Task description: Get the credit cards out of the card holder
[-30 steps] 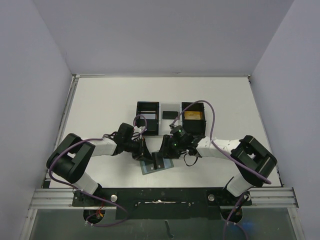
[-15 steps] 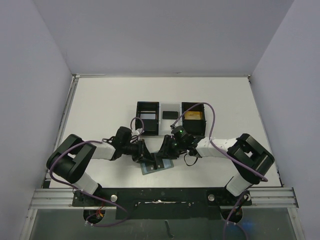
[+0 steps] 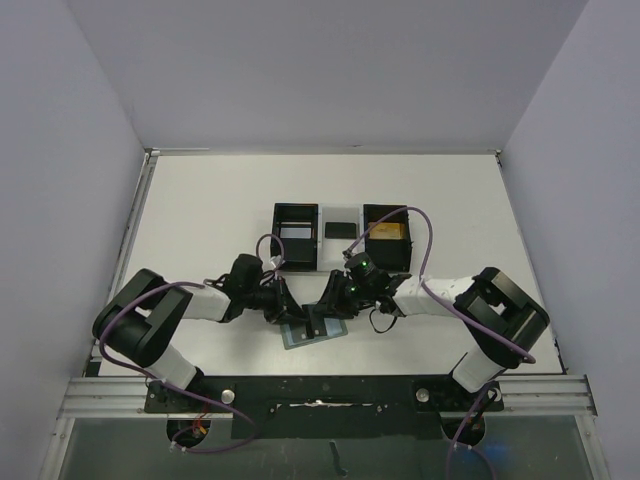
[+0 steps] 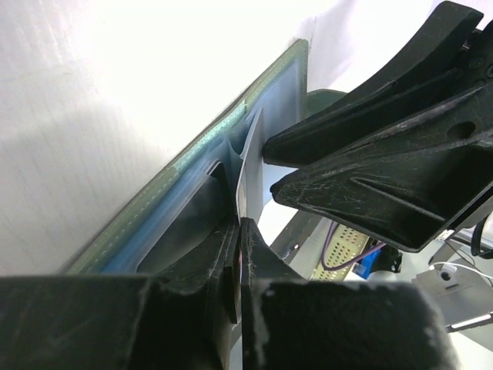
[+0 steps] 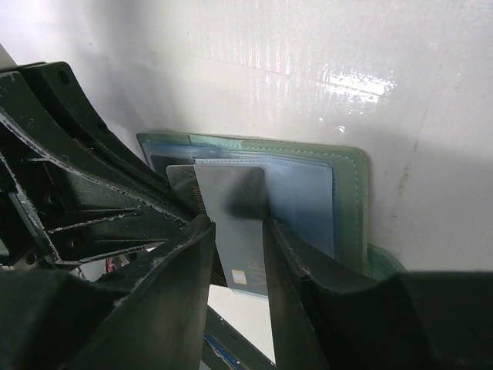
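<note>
The teal-grey card holder (image 3: 298, 336) lies open on the table near the front edge. It also shows in the left wrist view (image 4: 202, 146) and the right wrist view (image 5: 348, 202). A pale grey card (image 5: 231, 193) sticks partly out of its blue pocket, with a dark card (image 5: 180, 182) beside it. My left gripper (image 4: 240, 220) is shut on the thin edge of the pale card (image 4: 249, 158). My right gripper (image 5: 239, 225) is a little open, its fingers either side of that card and tips down at the pocket. In the top view the left gripper (image 3: 287, 308) and right gripper (image 3: 323, 310) meet over the holder.
Two black square boxes (image 3: 295, 236) (image 3: 388, 236) stand behind the holder. A gold-orange card (image 3: 388, 232) lies in the right box. A black card (image 3: 340, 229) lies on a pale patch between them. White walls close in the table on three sides.
The left wrist has edged slightly left and back. The right gripper stays at the holder. The holder has not moved.
</note>
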`<action>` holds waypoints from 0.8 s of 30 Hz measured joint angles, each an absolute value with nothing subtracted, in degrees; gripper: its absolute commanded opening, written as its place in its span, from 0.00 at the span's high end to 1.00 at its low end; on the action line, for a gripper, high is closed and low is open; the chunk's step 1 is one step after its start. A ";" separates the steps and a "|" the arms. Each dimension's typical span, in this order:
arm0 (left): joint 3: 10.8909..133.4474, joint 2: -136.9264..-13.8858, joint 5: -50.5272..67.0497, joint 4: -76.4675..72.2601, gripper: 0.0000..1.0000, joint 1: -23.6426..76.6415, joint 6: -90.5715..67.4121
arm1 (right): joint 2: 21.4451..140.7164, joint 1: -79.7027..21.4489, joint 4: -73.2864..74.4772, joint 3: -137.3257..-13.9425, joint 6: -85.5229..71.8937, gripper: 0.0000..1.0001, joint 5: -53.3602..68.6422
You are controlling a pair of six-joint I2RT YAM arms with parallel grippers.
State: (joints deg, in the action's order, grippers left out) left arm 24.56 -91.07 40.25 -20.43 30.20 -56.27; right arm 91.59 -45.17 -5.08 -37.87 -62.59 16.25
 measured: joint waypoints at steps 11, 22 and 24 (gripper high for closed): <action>26.00 -84.95 36.71 -8.12 1.00 28.77 -48.07 | 89.91 -43.46 -2.24 -37.87 -62.35 0.66 13.45; 31.16 -77.67 30.76 5.21 1.00 27.86 -40.10 | 82.87 -42.24 1.78 -37.89 -57.34 0.58 9.98; 32.93 -76.82 29.93 7.62 1.00 27.64 -38.30 | 81.25 -42.24 1.17 -37.89 -56.73 0.57 10.15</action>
State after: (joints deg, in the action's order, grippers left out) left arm 32.93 -76.82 29.93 7.62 27.64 -38.30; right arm 81.25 -42.24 1.17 -37.89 -56.73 10.15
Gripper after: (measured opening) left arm 0.014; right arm 0.411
